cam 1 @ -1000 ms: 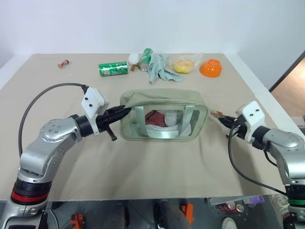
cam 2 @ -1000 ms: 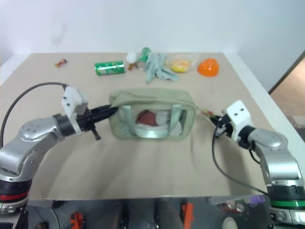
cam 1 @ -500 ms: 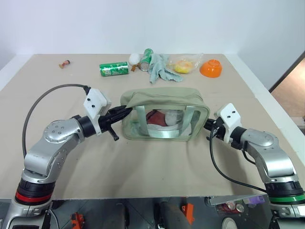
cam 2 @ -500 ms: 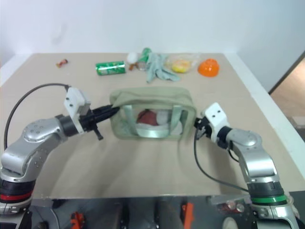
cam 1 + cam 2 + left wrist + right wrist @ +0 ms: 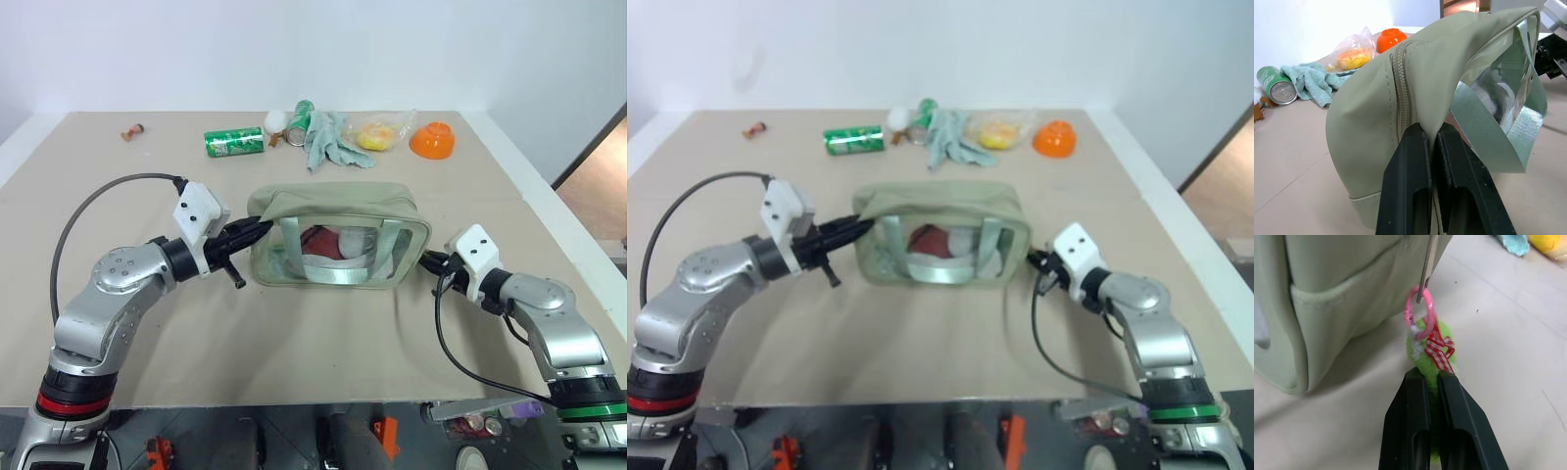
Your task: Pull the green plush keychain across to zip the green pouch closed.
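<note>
The green pouch stands upright in the middle of the table, with red and white items showing through its clear side. My left gripper is shut on the fabric of the pouch's left end, beside the zipper, whose teeth lie together there. At the pouch's right end, my right gripper is shut on the green plush keychain. The keychain hangs by a pink ring from the zipper pull, with a red checked ribbon on it, just off the pouch's end wall.
Along the table's far edge lie a green soda can, a second can, a pale green-grey cloth, a plastic bag with something yellow and an orange bowl. A small item sits far left.
My right gripper has moved left with the keychain, in close to the pouch's right end. The left gripper has kept its hold and place.
</note>
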{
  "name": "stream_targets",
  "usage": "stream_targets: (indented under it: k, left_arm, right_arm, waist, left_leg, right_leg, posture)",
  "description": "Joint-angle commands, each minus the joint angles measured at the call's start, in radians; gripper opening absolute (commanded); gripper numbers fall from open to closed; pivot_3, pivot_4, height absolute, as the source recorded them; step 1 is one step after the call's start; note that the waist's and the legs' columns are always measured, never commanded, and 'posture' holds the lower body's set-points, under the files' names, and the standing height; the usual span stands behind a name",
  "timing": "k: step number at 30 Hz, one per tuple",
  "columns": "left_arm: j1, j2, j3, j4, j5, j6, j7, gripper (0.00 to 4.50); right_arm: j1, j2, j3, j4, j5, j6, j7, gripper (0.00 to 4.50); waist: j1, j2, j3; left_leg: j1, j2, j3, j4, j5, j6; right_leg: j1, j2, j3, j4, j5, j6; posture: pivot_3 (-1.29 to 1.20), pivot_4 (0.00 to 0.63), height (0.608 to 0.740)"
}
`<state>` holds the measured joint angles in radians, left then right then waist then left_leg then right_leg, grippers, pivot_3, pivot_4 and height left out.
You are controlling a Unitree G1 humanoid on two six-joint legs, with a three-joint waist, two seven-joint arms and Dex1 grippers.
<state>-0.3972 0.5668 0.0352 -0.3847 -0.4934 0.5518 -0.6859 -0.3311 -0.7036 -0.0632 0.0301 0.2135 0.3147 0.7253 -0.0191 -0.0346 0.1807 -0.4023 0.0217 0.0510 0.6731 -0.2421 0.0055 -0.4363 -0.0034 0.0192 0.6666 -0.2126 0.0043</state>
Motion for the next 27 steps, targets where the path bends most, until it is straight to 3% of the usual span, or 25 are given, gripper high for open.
stream_targets:
  k: [1, 11, 12, 18, 24, 27]
  left_arm:
    - [-0.014, 0.007, 0.019, -0.012, -0.028, -0.010, -0.029, 1.15]
    - [-0.033, 0.047, 0.165, -0.016, -0.113, 0.002, -0.031, 4.49]
    - [-0.030, 0.050, 0.185, -0.019, -0.124, 0.009, -0.019, 4.50]
    - [0.114, 0.090, 0.277, -0.055, -0.086, 0.001, 0.031, 4.50]
    - [0.374, 0.102, 0.161, -0.126, 0.113, -0.146, 0.032, 4.50]
    - [0.448, 0.068, 0.109, -0.160, 0.135, -0.151, 0.053, 4.50]
  right_arm:
    - [-0.052, -0.007, -0.083, -0.036, 0.079, 0.026, 0.024, 0.73]
    - [0.002, -0.129, -0.261, -0.094, 0.275, 0.146, 0.178, 4.10]
    - [0.017, -0.140, -0.279, -0.099, 0.286, 0.156, 0.181, 4.42]
    - [0.168, -0.171, -0.394, -0.160, 0.318, 0.180, 0.192, 4.47]
    - [0.390, -0.128, -0.333, -0.337, 0.270, 0.093, 0.218, 4.47]
    - [0.425, -0.086, -0.257, -0.426, 0.264, 0.078, 0.200, 4.47]
  waist:
    - [0.000, 0.000, 0.000]
    - [0.000, 0.000, 0.000]
    - [0.000, 0.000, 0.000]
    - [-0.004, 0.000, 0.000]
    - [-0.001, 0.000, 0.000]
    - [-0.002, 0.000, 0.000]
  left_leg:
    - [0.000, 0.000, 0.000, 0.000, 0.000, 0.000]
    - [-0.001, 0.000, 0.000, 0.000, 0.000, 0.000]
    - [-0.002, 0.000, 0.000, 0.000, 0.000, 0.000]
    - [0.000, 0.001, 0.001, -0.001, 0.000, 0.000]
    - [0.001, 0.002, 0.000, -0.002, 0.000, 0.000]
    - [0.002, 0.003, 0.001, -0.001, 0.000, 0.000]
  right_leg:
    - [0.000, 0.000, 0.000, 0.000, 0.000, 0.000]
    - [-0.001, 0.000, 0.000, -0.001, 0.000, 0.000]
    - [-0.001, 0.000, 0.000, -0.001, 0.000, 0.000]
    - [-0.001, -0.001, 0.001, -0.001, 0.000, 0.000]
    - [-0.001, -0.002, 0.000, -0.001, 0.000, -0.001]
    - [0.000, -0.002, 0.001, -0.001, 0.001, -0.002]
  posture:
    - [0.00, 0.150, 0.740]
    - [0.00, 0.150, 0.740]
    - [0.00, 0.150, 0.740]
    - [0.00, 0.150, 0.740]
    - [0.00, 0.150, 0.740]
    - [0.00, 0.150, 0.740]
